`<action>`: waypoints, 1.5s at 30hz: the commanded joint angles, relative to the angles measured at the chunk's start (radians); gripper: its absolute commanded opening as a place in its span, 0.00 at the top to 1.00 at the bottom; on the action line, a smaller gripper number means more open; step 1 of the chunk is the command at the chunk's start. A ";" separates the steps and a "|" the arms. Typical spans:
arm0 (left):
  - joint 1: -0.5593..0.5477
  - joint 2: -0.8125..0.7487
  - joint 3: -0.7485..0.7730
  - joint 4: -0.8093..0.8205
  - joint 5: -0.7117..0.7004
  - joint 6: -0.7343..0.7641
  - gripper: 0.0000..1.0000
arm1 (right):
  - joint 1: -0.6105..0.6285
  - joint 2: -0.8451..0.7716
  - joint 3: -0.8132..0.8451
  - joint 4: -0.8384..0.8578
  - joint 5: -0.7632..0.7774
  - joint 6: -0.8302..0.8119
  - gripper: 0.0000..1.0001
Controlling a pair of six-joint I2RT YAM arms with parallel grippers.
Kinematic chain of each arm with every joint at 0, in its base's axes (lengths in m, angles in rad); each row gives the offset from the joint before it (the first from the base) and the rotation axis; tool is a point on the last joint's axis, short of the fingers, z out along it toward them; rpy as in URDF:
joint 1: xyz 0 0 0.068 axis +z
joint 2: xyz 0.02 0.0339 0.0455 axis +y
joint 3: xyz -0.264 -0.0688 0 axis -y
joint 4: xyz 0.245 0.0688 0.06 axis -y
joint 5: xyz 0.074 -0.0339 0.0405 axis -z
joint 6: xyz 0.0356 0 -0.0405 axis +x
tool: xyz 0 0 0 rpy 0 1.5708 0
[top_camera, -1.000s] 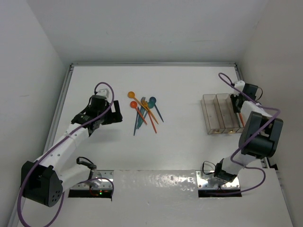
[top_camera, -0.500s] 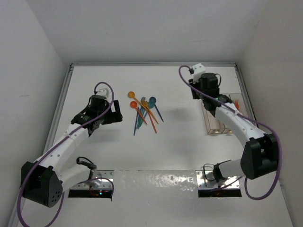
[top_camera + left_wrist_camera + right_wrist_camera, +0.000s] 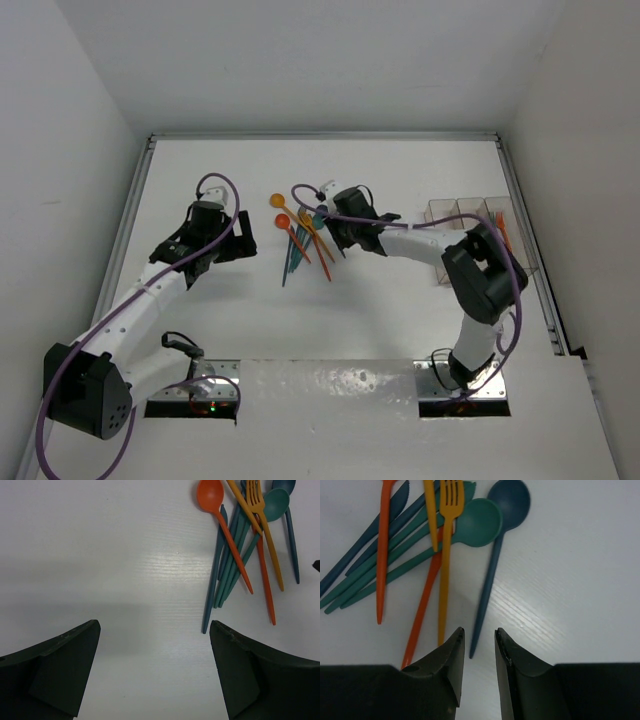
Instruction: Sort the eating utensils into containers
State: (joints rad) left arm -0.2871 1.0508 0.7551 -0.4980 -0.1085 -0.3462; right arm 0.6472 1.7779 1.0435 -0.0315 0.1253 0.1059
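The eating utensils (image 3: 305, 240) lie in a loose pile at mid table: orange, yellow-orange, teal and blue. My right gripper (image 3: 335, 228) hovers at the pile's right side. In the right wrist view its jaws (image 3: 479, 636) stand a narrow gap apart and empty, with the handle tip of a blue spoon (image 3: 507, 500) just ahead of them, beside a teal spoon (image 3: 477, 522) and a yellow fork (image 3: 447, 530). My left gripper (image 3: 235, 242) is open wide and empty left of the pile (image 3: 154, 630). The clear containers (image 3: 443, 212) stand at the right, partly hidden by my right arm.
An orange utensil (image 3: 501, 226) lies in the rightmost bin. In the left wrist view an orange spoon (image 3: 220, 515) and a blue knife (image 3: 212, 580) form the pile's near edge. White walls enclose the table on three sides.
My right arm has swung from the bins at the right across to the pile at mid table. My left arm has not moved.
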 commanded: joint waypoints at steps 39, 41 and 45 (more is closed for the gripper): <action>0.000 -0.032 0.010 0.018 -0.030 -0.008 0.11 | 0.016 -0.053 0.145 0.078 0.039 -0.150 1.00; 0.002 -0.035 0.010 0.015 -0.028 -0.008 0.11 | -0.039 -0.132 0.125 0.055 0.040 -0.178 1.00; 0.000 -0.040 0.010 0.015 -0.028 -0.008 0.11 | -0.185 -0.257 0.052 -0.010 0.025 -0.224 1.00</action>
State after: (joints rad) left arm -0.2871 1.0378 0.7551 -0.4992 -0.1352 -0.3492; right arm 0.5606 1.5967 1.1488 0.0189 0.1310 -0.0479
